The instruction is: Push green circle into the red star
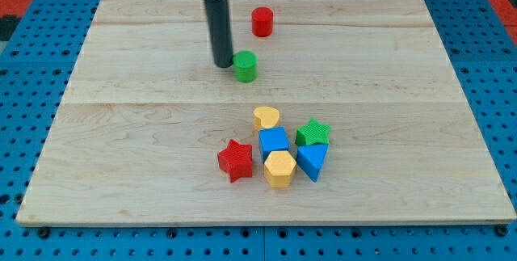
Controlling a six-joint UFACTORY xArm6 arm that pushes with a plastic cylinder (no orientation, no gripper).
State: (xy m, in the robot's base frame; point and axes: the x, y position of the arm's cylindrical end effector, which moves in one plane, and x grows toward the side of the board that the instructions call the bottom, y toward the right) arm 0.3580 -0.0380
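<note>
The green circle (245, 65) stands on the wooden board in the upper middle of the view. My tip (223, 65) rests on the board right at the green circle's left side, touching or nearly touching it. The red star (235, 160) lies well below, toward the view's bottom, at the left end of a cluster of blocks. The dark rod rises from the tip to the view's top.
A red circle (262, 22) stands above and right of the green circle. Beside the red star sit a yellow heart (266, 117), a blue cube (273, 141), a yellow hexagon (279, 169), a green star (313, 132) and a blue triangle (312, 161).
</note>
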